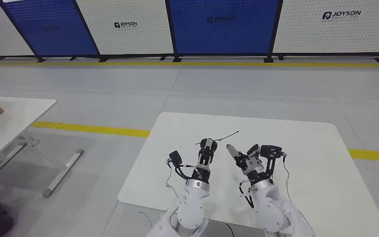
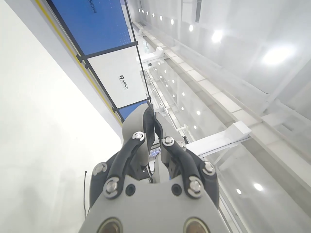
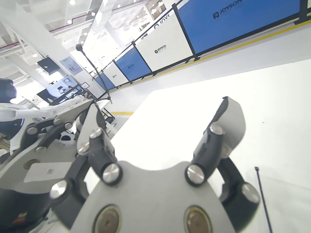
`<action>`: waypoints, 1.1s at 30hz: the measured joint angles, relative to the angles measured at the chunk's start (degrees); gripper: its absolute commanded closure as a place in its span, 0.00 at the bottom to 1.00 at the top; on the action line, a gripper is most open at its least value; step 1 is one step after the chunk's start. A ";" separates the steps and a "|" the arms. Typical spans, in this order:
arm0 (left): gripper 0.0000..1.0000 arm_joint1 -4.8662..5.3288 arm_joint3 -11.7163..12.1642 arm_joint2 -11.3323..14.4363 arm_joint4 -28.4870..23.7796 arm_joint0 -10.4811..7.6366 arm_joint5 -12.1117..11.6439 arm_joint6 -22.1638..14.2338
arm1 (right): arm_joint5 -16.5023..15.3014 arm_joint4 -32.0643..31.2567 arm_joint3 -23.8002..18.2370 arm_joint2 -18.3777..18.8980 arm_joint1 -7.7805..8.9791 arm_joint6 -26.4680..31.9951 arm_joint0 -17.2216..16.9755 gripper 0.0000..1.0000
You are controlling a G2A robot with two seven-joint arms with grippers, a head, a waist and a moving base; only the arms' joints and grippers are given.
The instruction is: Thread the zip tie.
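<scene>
Top view: a white table [image 1: 308,195] stands on a grey floor. The left gripper [image 1: 206,144] is over the near part of the table and pinches a thin black zip tie [image 1: 224,137]. The long part of the tie sticks out to the right and far, up in the air. The right gripper [image 1: 251,151] is just right of it, with its fingers spread wide and nothing in them. Far behind runs a fence of blue and white panels [image 1: 222,26] with a yellow floor line [image 1: 89,128]. Another white table [image 1: 21,115] stands at the left.

Left wrist view: the left gripper [image 2: 151,120] has its black pads pressed tight together. A loose zip tie [image 2: 85,195] lies flat on the table [image 2: 36,98].

Right wrist view: the right gripper [image 3: 160,117] is wide open over the table [image 3: 194,93]. The left gripper [image 3: 93,107] holds the zip tie [image 3: 93,70] near its thin end, and the small head points up. A loose zip tie [image 3: 263,195] lies flat on the table on the side away from the left gripper. I cannot tell if it is the same loose one.
</scene>
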 measured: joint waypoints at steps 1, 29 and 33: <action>1.00 -0.02 0.04 0.09 0.22 0.04 -0.04 0.05 | 0.62 -0.74 0.60 -0.65 -0.09 -0.04 0.38 0.23; 1.00 -0.55 2.95 1.40 6.59 -0.54 -0.44 1.48 | -2.29 2.26 1.90 -3.32 -0.28 2.39 2.00 0.69; 1.00 -0.62 3.20 1.58 7.02 -0.41 -0.32 1.48 | -2.63 2.27 1.82 -3.29 -0.21 2.35 2.04 0.70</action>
